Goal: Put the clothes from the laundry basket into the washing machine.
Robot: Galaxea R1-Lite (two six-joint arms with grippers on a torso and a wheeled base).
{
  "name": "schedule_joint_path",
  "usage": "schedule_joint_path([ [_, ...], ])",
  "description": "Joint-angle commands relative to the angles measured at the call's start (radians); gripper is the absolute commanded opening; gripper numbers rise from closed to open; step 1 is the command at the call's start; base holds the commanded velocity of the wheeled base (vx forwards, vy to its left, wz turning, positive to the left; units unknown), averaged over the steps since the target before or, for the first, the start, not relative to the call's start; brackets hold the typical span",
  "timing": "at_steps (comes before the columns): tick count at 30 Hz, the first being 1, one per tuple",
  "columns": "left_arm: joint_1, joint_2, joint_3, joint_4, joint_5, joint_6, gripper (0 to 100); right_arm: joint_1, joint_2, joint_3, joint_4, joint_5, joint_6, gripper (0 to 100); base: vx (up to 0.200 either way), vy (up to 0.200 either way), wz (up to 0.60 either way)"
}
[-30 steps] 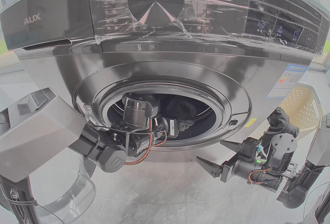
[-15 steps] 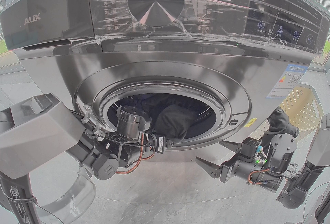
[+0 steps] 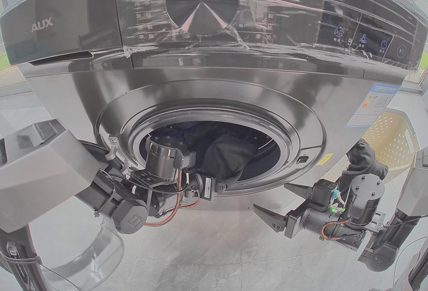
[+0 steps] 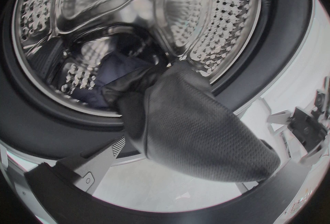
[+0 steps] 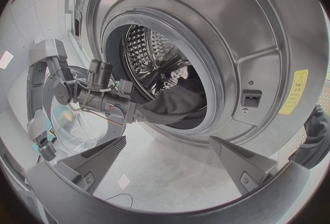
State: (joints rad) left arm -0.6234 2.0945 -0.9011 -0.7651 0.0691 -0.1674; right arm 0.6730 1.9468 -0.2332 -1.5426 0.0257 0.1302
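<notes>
The washing machine [image 3: 307,127] stands in front of me with its round opening uncovered. A dark grey mesh garment [image 3: 227,153] lies half out of the drum, over the lower rim. In the left wrist view this garment [image 4: 199,132] drapes over one side of my left gripper [image 4: 165,142], whose bare finger [image 4: 103,163] stands wide, open. From the right wrist view the left gripper [image 5: 139,115] sits at the opening's lower edge, touching the garment [image 5: 172,104]. A dark blue garment [image 4: 117,66] lies deeper in the drum. My right gripper [image 3: 272,197] hangs open and empty below the opening.
The yellow perforated laundry basket [image 3: 392,136] stands at the machine's right with a dark garment [image 3: 363,158] hanging from it. The machine's glass door [image 3: 89,251] hangs open at the lower left, behind my left arm. Grey floor tiles lie below.
My left arm has drawn back out of the drum toward the lower left, and the dark grey garment has come with it to the rim. The right arm has stayed still.
</notes>
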Motion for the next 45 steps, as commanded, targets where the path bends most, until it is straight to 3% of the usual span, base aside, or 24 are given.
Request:
schedule_joint_path([
  [1, -0.024, -0.04, -0.021, -0.017, -0.035, -0.001, 100, 0.0, 0.006, 0.0, -0.001, 0.0, 0.0, 100, 0.0, 0.0, 0.0],
  [7, -0.019, 0.078, -0.085, -0.151, -0.042, -0.001, 100, 0.002, 0.004, 0.0, -0.001, 0.0, 0.0, 100, 0.0, 0.0, 0.0],
  [13, -0.025, 0.136, -0.125, -0.181, -0.061, -0.003, 100, 0.004, 0.009, 0.0, -0.001, 0.0, 0.0, 100, 0.0, 0.0, 0.0],
  [14, -0.024, 0.153, -0.142, -0.194, -0.058, -0.003, 0, 0.004, 0.014, -0.002, -0.001, 0.0, 0.002, 100, 0.0, 0.0, 0.0],
  [20, -0.015, 0.207, -0.229, -0.226, -0.054, -0.012, 0, 0.002, 0.018, 0.0, -0.001, 0.0, 0.002, 100, 0.0, 0.0, 0.0],
  [24, 0.013, 0.311, -0.412, -0.269, 0.06, -0.029, 0, 0.01, 0.024, 0.0, -0.001, 0.0, 0.002, 100, 0.0, 0.0, 0.0],
  [27, 0.039, 0.374, -0.516, -0.266, 0.103, -0.03, 0, 0.011, 0.026, 0.0, -0.001, 0.0, 0.003, 100, 0.0, 0.0, 0.0],
  [38, 0.097, 0.539, -0.815, -0.238, 0.144, -0.055, 0, 0.013, 0.035, 0.0, -0.001, 0.0, 0.003, 100, 0.0, 0.0, 0.0],
  [43, 0.099, 0.549, -0.937, -0.141, 0.147, -0.122, 0, 0.013, 0.035, 0.0, -0.001, 0.002, 0.003, 100, 0.0, 0.0, 0.0],
  [44, 0.1, 0.544, -0.978, -0.109, 0.15, -0.162, 0, 0.013, 0.035, 0.0, -0.001, 0.002, 0.005, 100, 0.0, 0.0, 0.0],
  [45, 0.1, 0.544, -0.978, -0.109, 0.15, -0.162, 0, 0.013, 0.035, 0.0, -0.001, 0.002, 0.005, 100, 0.0, 0.0, 0.0],
])
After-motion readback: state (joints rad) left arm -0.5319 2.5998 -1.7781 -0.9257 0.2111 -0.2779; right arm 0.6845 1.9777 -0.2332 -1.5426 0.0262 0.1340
